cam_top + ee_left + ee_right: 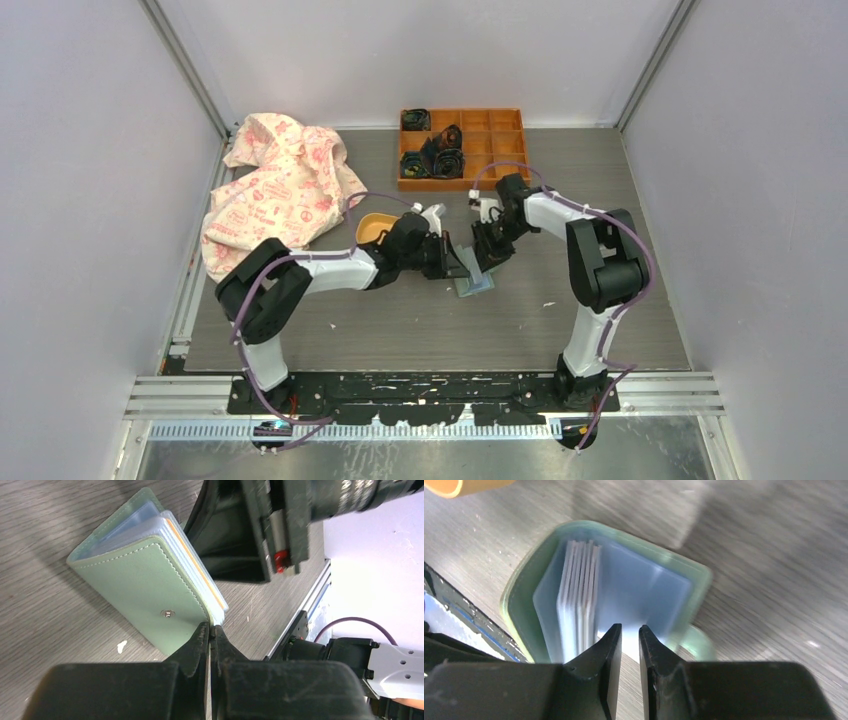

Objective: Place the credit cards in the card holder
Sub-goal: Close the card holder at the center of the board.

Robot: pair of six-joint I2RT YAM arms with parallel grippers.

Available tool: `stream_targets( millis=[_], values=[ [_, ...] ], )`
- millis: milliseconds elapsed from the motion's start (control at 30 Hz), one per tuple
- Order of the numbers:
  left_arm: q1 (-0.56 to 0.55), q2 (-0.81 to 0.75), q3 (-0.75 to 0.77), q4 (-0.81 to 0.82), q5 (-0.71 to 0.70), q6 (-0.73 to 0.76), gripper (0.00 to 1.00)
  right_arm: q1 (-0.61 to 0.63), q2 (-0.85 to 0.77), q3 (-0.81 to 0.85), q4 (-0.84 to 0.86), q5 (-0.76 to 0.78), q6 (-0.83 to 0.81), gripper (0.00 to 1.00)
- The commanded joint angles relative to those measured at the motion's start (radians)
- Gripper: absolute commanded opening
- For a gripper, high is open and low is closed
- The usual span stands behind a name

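The mint-green card holder (474,284) lies mid-table, between both grippers. In the left wrist view the card holder (140,580) stands half open with its snap facing me. An orange card edge (196,564) shows among its clear sleeves. My left gripper (210,628) is shut on the edge of the holder's cover. In the right wrist view the holder (524,595) gapes open, with several whitish card edges (580,587) upright in the sleeves. My right gripper (630,630) hovers just over the sleeves, its jaws a narrow gap apart and nothing between them. No loose cards show.
An orange compartment tray (492,124) with dark items stands at the back. A yellow-orange dish (374,228) sits just behind the left wrist. A patterned pink cloth (280,185) lies at the back left. The two grippers (470,258) are close together over the holder.
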Motion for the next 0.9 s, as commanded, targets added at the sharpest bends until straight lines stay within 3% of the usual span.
stream_targets(
  millis=[0,267,467,633,867],
  values=[
    [-0.006,0.043,0.078,-0.05,0.007,0.045,0.0,-0.078,-0.102,0.015,-0.008,0.028,-0.021,0.25],
    [-0.013,0.154,0.215,-0.134,0.015,0.051,0.04,-0.131,-0.173,0.021,-0.03,0.008,-0.078,0.26],
    [-0.02,0.215,0.301,-0.165,0.029,0.051,0.27,-0.168,-0.228,0.023,-0.057,-0.06,-0.136,0.26],
    [-0.017,0.177,0.32,-0.153,0.027,0.086,0.35,-0.186,-0.346,-0.021,-0.027,-0.208,-0.19,0.26],
    [0.018,0.011,0.233,-0.053,0.045,0.145,0.37,-0.187,-0.513,-0.179,0.097,-0.394,-0.291,0.31]
  ],
)
